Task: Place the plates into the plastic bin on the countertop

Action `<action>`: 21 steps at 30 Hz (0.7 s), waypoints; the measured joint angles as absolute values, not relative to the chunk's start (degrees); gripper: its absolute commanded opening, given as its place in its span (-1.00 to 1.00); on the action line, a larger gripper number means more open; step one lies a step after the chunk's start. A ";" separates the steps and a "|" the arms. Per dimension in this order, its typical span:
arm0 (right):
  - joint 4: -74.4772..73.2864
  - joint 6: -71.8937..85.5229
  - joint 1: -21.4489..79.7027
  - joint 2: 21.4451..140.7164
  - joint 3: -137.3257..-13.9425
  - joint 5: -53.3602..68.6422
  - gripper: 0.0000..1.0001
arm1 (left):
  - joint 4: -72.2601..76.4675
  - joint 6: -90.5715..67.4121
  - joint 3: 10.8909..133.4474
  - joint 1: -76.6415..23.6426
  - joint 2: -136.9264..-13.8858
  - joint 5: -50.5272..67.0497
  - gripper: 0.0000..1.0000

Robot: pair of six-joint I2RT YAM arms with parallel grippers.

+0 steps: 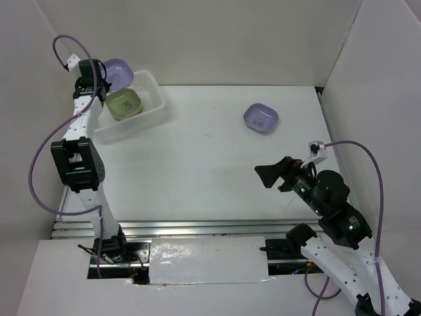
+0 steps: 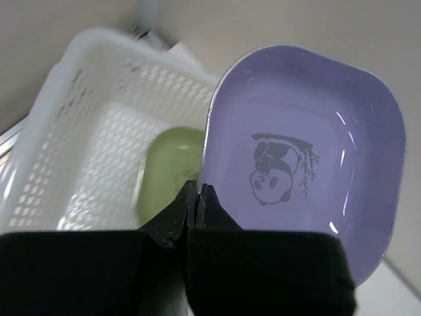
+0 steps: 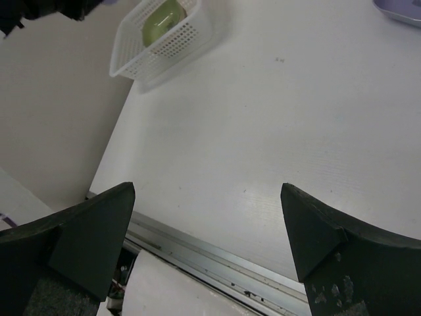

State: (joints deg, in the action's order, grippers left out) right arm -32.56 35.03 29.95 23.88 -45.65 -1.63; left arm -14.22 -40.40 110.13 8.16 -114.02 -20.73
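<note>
Left gripper point(image 2: 198, 197): jaws closed to a slit on the near rim of a purple plate point(image 2: 302, 151), whose panda print point(image 2: 279, 172) faces the wrist camera. The plate's lower right corner is in frame. From above, the fingers are hidden under the wrist and its purple cable point(image 1: 30, 176). Only part of that plate shows past the arm, at the far left corner of the plastic bin point(image 1: 152, 99); cannot tell whether it touches the rim. The bin sits at the far left of the countertop point(image 1: 197, 164), close to the left wall. A green plate point(image 1: 123, 103) lies in it; in the left wrist view it is blurred and half covered by the held plate, its centre mark unreadable. A second purple plate point(image 1: 261, 118) rests flat on the counter, right of centre and well apart from the bin; the right wrist view cuts it off at the top corner. Right gripper point(image 3: 207, 197): jaws spread wide, nothing between them, over the near right counter beside the front metal rail point(image 3: 217, 253).
</note>
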 measured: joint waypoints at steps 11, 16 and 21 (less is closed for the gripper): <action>-33.32 34.83 29.95 22.72 -47.33 -1.65 1.00 | -19.86 -37.76 107.98 8.75 -121.64 -18.48 0.99; -33.52 34.81 29.95 22.70 -47.33 -1.96 1.00 | -20.84 -37.43 107.92 5.78 -118.91 -23.11 0.99; -32.97 34.92 29.95 22.96 -47.13 -5.80 1.00 | -18.17 -34.41 105.03 -4.47 -109.19 -27.44 0.99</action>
State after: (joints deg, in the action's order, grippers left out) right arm -32.97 34.92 29.95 22.96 -47.13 -5.80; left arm -18.17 -34.41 105.03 -4.47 -109.19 -27.44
